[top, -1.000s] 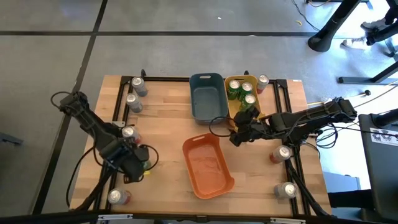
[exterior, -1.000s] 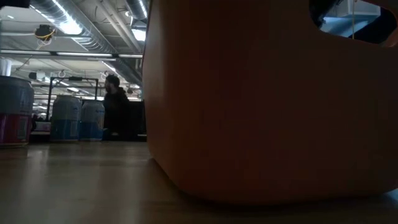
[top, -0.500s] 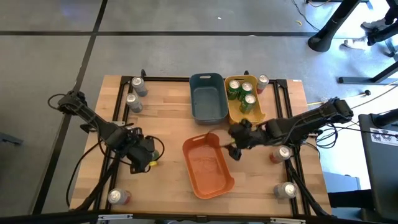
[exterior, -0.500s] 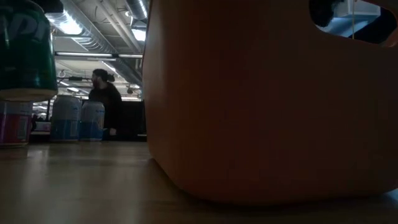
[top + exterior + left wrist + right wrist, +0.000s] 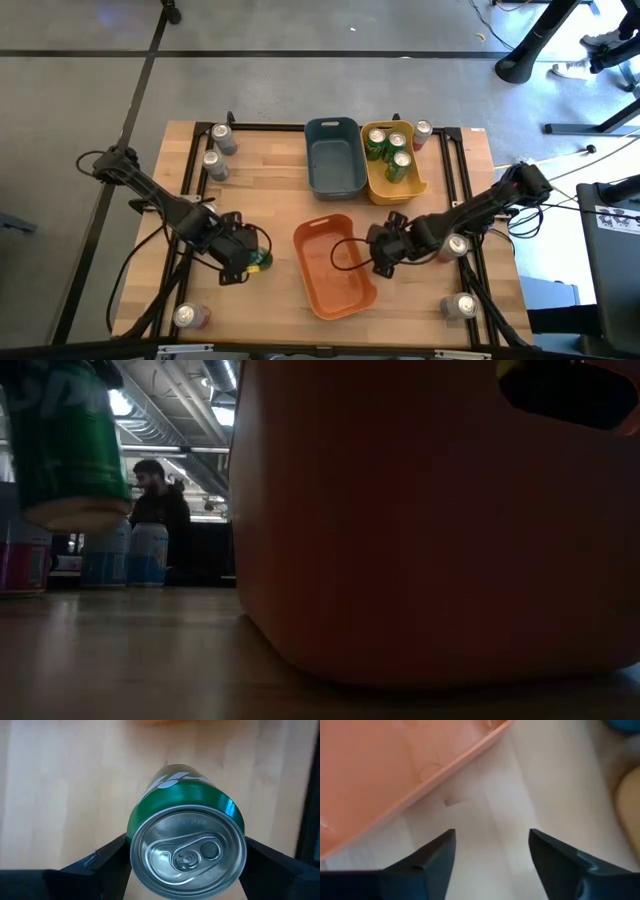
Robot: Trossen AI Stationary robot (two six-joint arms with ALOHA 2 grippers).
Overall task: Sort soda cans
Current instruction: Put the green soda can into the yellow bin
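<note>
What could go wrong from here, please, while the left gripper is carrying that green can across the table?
1. The left gripper holds the green can above the wood, left of the orange bin; a slip would drop it onto the table.
2. Green cans sit in the yellow bin, beyond the orange bin and beside the blue one; a low carry might clip a rim.
3. The right gripper, empty beside the orange bin, may cross that path.

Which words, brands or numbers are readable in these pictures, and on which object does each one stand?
None can be read for certain.
Green can in the left pincer: pale letters on its side in the low view, cut off and too blurred to read.
Same can, left wrist view: only a pale mark, no legible word.
Cans in the yellow bin: labels too small to read.
</note>
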